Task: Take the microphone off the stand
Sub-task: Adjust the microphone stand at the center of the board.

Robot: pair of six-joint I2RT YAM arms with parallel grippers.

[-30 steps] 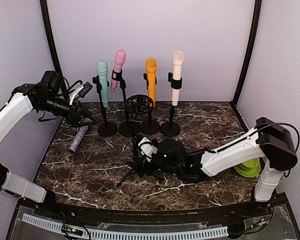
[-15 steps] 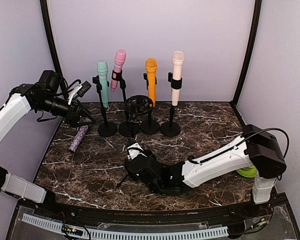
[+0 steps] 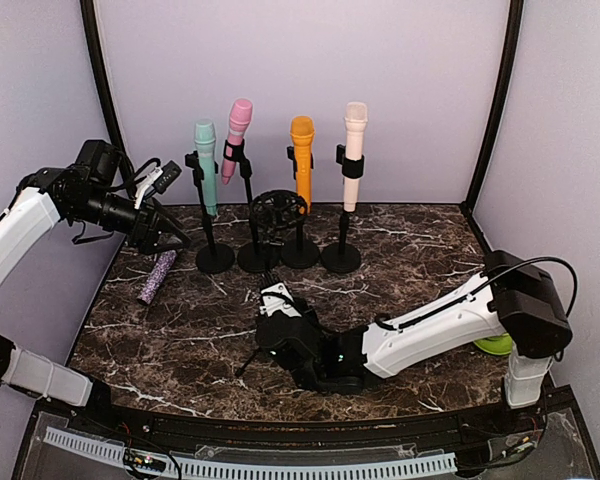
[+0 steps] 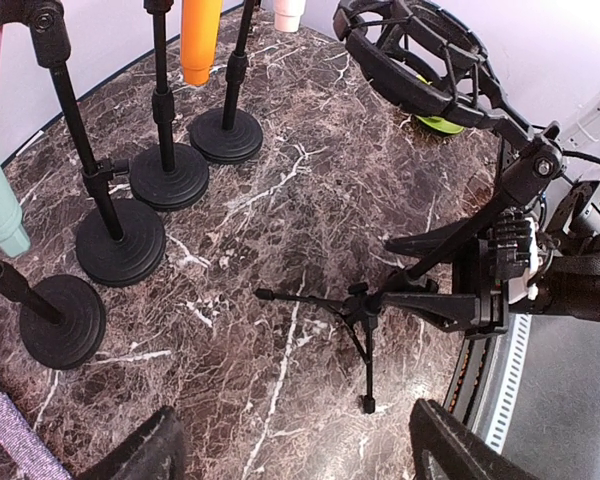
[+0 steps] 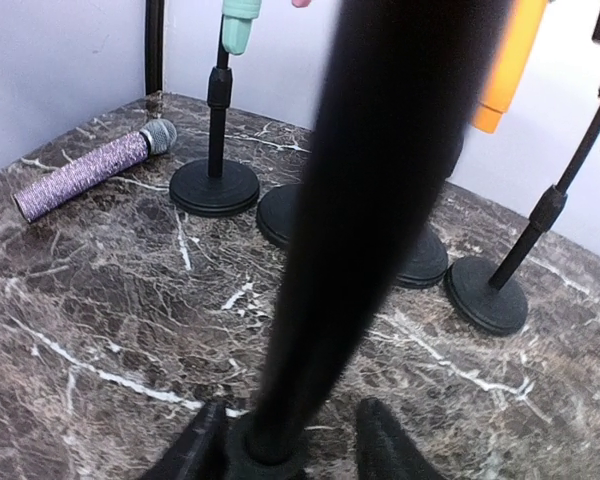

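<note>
Marbled worktop (image 3: pixel 410 250), lilac walls (image 3: pixel 400 60). The purple mic (image 3: pixel 158 276) is found lying flat at the left edge, well apart from the tripod stand (image 4: pixel 363 312), whose mount (image 3: pixel 277 207) is seen empty. The left tool (image 3: pixel 173 238) is held released near the mic, with nothing in it. The right tool (image 3: pixel 277 304) is closing on the stand's pole (image 5: pixel 360 200). Over the last second the right forearm (image 3: pixel 430 320) has been swung leftward and lower; stand and mic are unmoved. Removal is judged complete; only the grip and release of the stand are left.
</note>
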